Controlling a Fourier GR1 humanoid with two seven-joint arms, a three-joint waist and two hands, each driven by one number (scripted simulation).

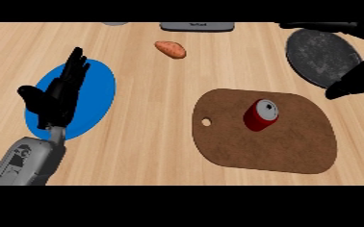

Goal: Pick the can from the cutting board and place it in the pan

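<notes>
One red can (261,116) is standing upright on the brown cutting board (284,149), sitting in the board's upper middle, silver top showing, nothing touching it. Board is lying on the wooden counter (163,125) right of centre, with its hanging hole (206,122) facing left. Dark round pan (321,57) is sitting at the upper right, well apart from the can and just beyond the board's far right corner; part of the black right hand is running along the top edge. Right hand (346,87) is only partly showing at the right edge, overlapping the pan's lower right rim; just black slivers are in view, so I cannot tell how it is set. Left hand (60,89) is resting over the blue plate (96,96) on the left, fingers straight and pointing up, thumb sticking out to the left, holding nothing; grey forearm is coming in from the lower left corner. Sweet potato (171,49) is lying on the counter near top centre, apart from everything. Grey object (197,26) is poking in at the top edge behind it, mostly cut off.
</notes>
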